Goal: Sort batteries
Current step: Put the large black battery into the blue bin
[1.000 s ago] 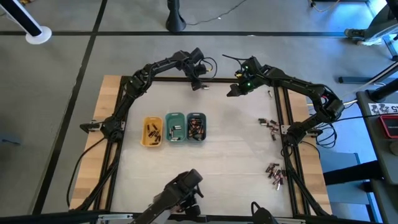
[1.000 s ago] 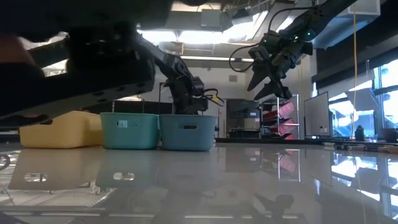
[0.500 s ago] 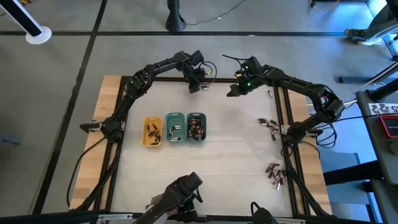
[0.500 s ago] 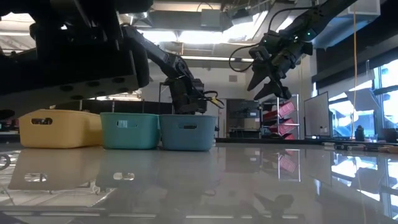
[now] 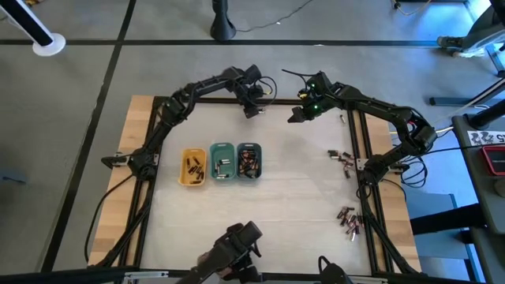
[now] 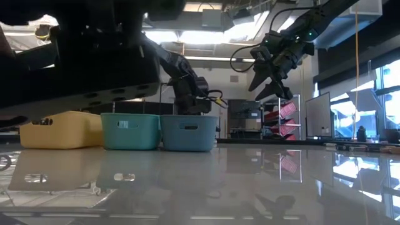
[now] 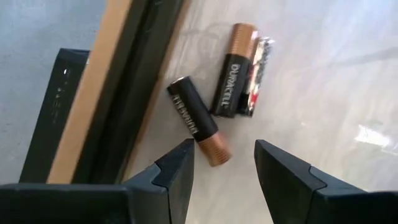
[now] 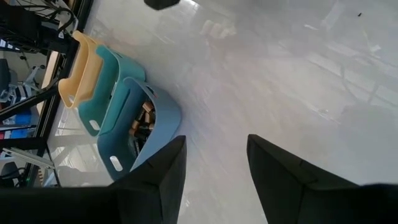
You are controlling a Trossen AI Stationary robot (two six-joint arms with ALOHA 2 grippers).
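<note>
Overhead, table-level, two wrist cameras

White table [image 5: 284, 197], three trays [image 5: 222, 164], scattered batteries [image 5: 348, 221]

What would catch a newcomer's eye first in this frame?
Probably the row of three small trays, yellow, green and grey-blue, left of the table's middle, each holding batteries. Next, the two dark arms meeting at the far edge: the left gripper, fingers open, hovers over three loose batteries by the table frame. More loose batteries lie scattered along the right edge.
</note>
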